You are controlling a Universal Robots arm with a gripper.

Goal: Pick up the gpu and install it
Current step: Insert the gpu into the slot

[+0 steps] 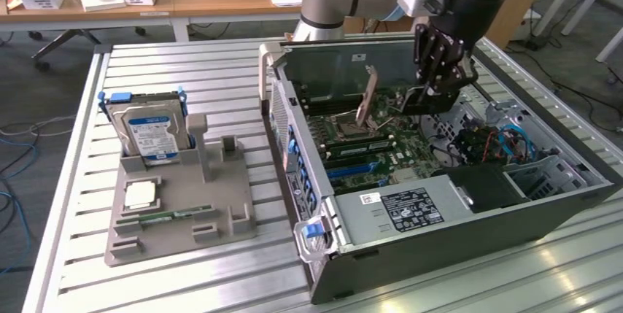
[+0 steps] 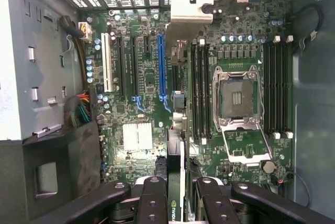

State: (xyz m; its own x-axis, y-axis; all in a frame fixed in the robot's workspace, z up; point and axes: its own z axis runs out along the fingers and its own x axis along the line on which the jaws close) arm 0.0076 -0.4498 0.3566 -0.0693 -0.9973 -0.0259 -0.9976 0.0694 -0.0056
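One robot arm reaches into an open computer case [image 1: 467,244] lying on its side on a slatted metal table [image 1: 195,65]. The gripper [image 1: 435,85] hangs above the motherboard [image 2: 141,77] with its black fingers [image 2: 152,200] pinching the gpu [image 2: 181,177] from both sides. The thin card is held on edge, and its silver bracket [image 2: 189,17] points toward the vented wall of the case. In the wrist view the card sits just beside the long blue slot [image 2: 161,67], between that slot and the black memory slots [image 2: 201,88]. Whether its lower edge touches the board cannot be told. The processor socket [image 2: 238,98] lies open nearby, with its metal frame folded back. At the exterior view's left, well apart from the case, a grey holder [image 1: 180,214] carries a silver hard drive [image 1: 151,134] standing upright and a narrow green memory stick [image 1: 171,216] lying flat. A grey power supply [image 1: 409,207] fills the near corner of the case.
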